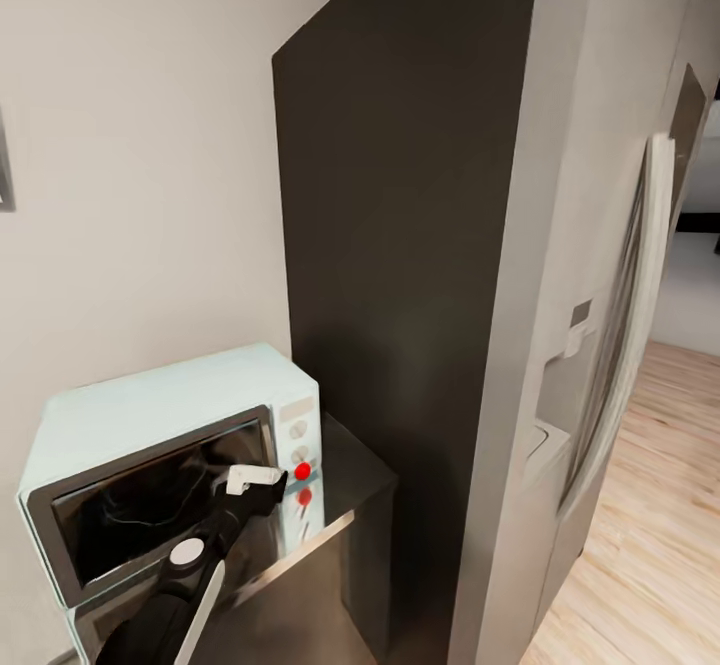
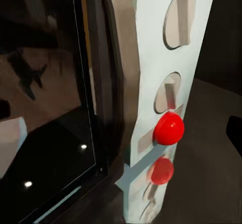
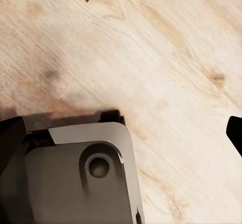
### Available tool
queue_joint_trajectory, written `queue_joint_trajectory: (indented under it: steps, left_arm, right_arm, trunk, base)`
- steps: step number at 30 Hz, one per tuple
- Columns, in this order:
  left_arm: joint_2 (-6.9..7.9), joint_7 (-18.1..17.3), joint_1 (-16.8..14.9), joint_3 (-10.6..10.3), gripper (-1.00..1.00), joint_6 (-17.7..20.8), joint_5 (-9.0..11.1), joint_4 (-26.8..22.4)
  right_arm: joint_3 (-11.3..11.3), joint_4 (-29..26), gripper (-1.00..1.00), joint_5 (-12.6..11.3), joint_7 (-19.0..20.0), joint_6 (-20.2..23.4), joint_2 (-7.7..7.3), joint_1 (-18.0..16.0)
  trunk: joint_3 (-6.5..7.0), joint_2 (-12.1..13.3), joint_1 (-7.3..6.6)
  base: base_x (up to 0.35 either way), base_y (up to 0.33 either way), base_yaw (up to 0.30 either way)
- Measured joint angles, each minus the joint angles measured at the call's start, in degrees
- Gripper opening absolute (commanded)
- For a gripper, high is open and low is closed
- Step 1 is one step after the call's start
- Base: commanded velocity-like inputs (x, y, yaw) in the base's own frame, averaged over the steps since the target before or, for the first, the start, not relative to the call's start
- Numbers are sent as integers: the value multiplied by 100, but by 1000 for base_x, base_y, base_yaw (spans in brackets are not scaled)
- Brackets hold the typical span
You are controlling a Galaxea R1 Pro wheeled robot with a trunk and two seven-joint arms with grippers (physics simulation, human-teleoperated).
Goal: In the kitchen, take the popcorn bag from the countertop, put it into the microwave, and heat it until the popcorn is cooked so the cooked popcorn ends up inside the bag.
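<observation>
The pale mint-blue microwave stands on the grey steel countertop with its dark glass door closed. My left gripper is open and held right in front of the door's edge, by the side panel. In the left wrist view the panel's round knobs and a red button are close ahead, between the spread fingers of the left gripper. The glass is dark with reflections. The popcorn bag and the popcorn are out of view. My right gripper hangs open over the wooden floor.
The tall dark side of the steel fridge rises directly right of the microwave. A beige wall is behind. Light wooden floor lies at the right; part of my own base is below the right gripper.
</observation>
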Motion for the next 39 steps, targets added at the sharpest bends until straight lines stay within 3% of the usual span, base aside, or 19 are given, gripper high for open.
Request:
queue_joint_trajectory:
  steps: [6, 10, 11, 14, 21, 25, 27, 30, 32, 36, 39]
  left_arm:
    - [0, 18, 53, -279, 100, 2, -8, -3]
    - [-4, 33, 45, -301, 100, -2, 1, 16]
    - [-8, 37, -20, -285, 100, 7, 5, 21]
    - [-14, 47, -27, 43, 100, 11, -5, -56]
    - [-25, 61, -27, 46, 100, 11, -12, -57]
    - [-249, 220, -27, 25, 100, 19, -25, -49]
    - [-299, 448, -27, -270, 100, 20, -25, -45]
    - [-329, 970, -26, -1064, 100, 38, -15, -12]
    - [-347, 1105, -25, -1273, 100, 56, -4, -7]
    - [-527, 1154, -25, -1401, 100, 92, 57, 177]
    - [-763, 1161, -24, -1402, 100, 88, 72, 1740]
  right_arm:
    - [0, 0, 100, -3, 0, 0, -7, 0]
    - [0, 0, 100, -4, 0, 0, -7, 0]
    - [0, 0, 100, -4, 0, 0, -7, 0]
    - [0, 0, 100, -4, 0, 0, -7, 0]
    - [0, 0, 100, -1, 0, 0, -15, 0]
    - [0, 0, 100, 3, 0, 0, -16, 0]
    - [0, 0, 100, 4, 0, 0, -16, 0]
    - [0, 0, 100, 4, 0, 0, -16, 0]
    - [0, 0, 100, 5, 3, 0, -17, 0]
    - [4, 5, 100, 5, 2, 5, -10, 0]
    - [16, 7, 100, 9, 1, 8, 31, 35]
  trunk:
    - [0, 2, 1]
    - [0, 7, 4]
    - [0, 8, 5]
    - [1, 7, 7]
    - [2, 7, 7]
    - [2, 7, 7]
    - [2, 7, 7]
    - [1, 7, 7]
    - [2, 7, 6]
    - [1, 7, 7]
    - [0, 7, 7]
  base:
    - [125, 0, 0]
    - [-59, 0, 0]
    - [-252, 0, 0]
    - [-325, 0, 0]
    - [-348, 0, 0]
    - [-349, 0, 0]
    - [-349, 0, 0]
    - [-349, 0, 0]
    - [-349, 0, 0]
    - [-349, 0, 0]
    - [-349, 0, 0]
